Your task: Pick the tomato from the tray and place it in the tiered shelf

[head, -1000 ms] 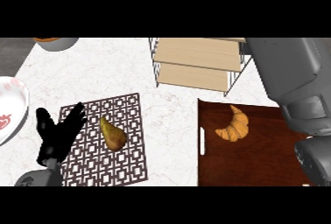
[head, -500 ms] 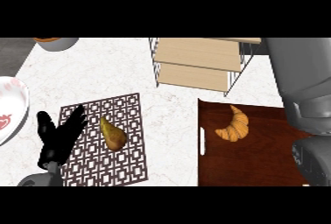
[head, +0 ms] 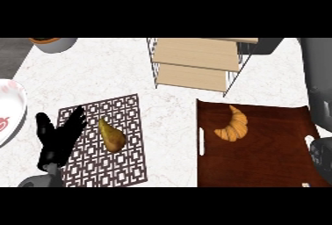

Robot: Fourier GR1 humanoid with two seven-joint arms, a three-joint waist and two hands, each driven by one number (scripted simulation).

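Tray (head: pixel 259 162) held croissant (head: pixel 235 125) only, no tomato. Left hand (head: pixel 57 140) rested near-left, fingers spread. Right hand (head: pixel 267 45) at tray's right edge, grip unclear; best approached croissant from above.

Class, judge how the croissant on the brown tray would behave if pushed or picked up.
The croissant lies flat on the tray, so a push would probably slide it, not roll it. Its tapering tips look likely to crush if pinched; the thick middle seems safer.
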